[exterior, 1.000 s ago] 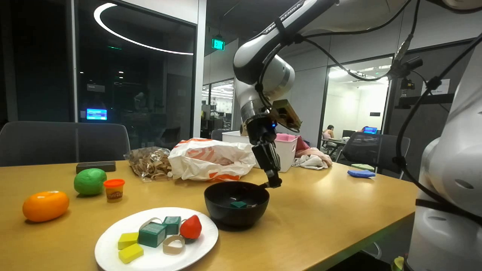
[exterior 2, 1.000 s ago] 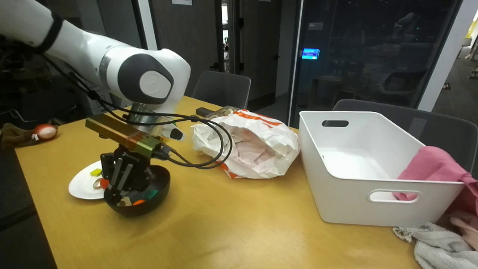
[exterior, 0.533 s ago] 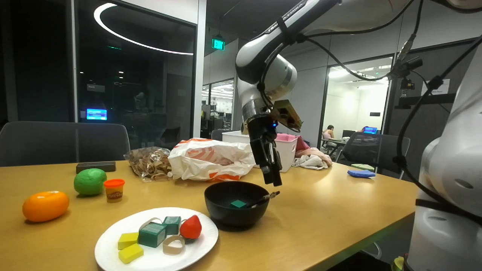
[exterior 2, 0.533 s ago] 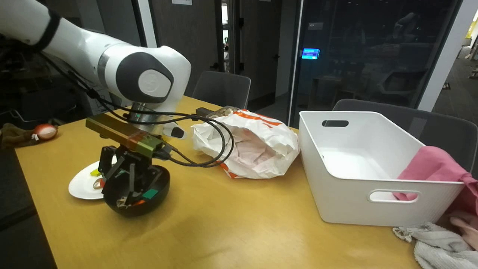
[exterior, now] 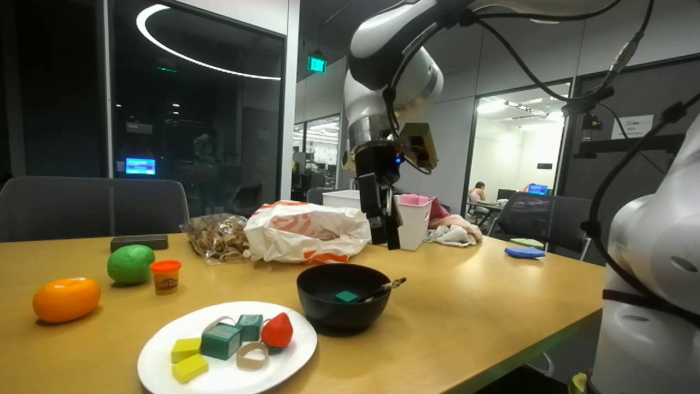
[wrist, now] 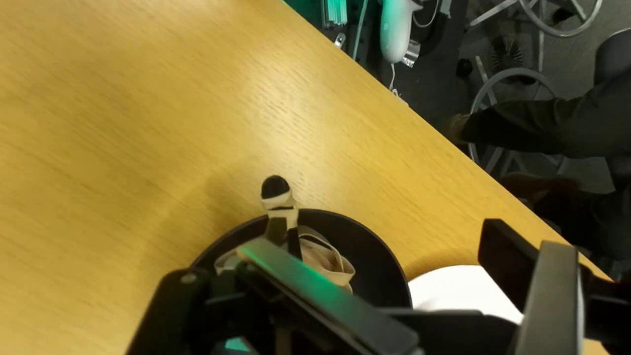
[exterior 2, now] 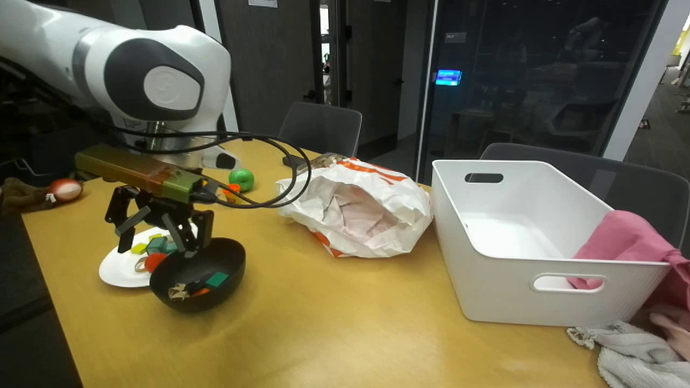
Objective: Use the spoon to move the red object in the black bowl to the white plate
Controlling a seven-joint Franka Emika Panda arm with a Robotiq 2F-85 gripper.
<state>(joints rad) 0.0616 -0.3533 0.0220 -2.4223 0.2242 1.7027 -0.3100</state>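
We are seeing the black two-fingered gripper (exterior 2: pixel 160 245) rising, jaws spread apart, leaving the slim, pale-banded spoon (exterior: pixel 389 285) leaning in the glossy black bowl (exterior: pixel 339 318); left of that, the rounded red toy piece (exterior: pixel 277 330) is resting on the round white plate (exterior: pixel 156 358) (so we are probably finishing).

Robot gripper (exterior 2: pixel 160 243) lifts clear of spoon (exterior: pixel 384 289)

The gripper, at the spoon's handle (exterior: pixel 395 283) a second ago, has risen well apart from it, its fingers (exterior 2: pixel 204 226) now spread wide. In an exterior view, the handle's end, covered by the fingertips then, now juts free past the rim of the black bowl (exterior: pixel 339 316). The arm (exterior 2: pixel 167 86) has climbed too, and its cables (exterior 2: pixel 246 136) have shifted. In an exterior view, the move uncovers more of a green fruit (exterior 2: pixel 241 179), an orange-lidded tub (exterior 2: pixel 232 192) and the teal blocks (exterior 2: pixel 157 245) on the white plate (exterior 2: pixel 116 270).
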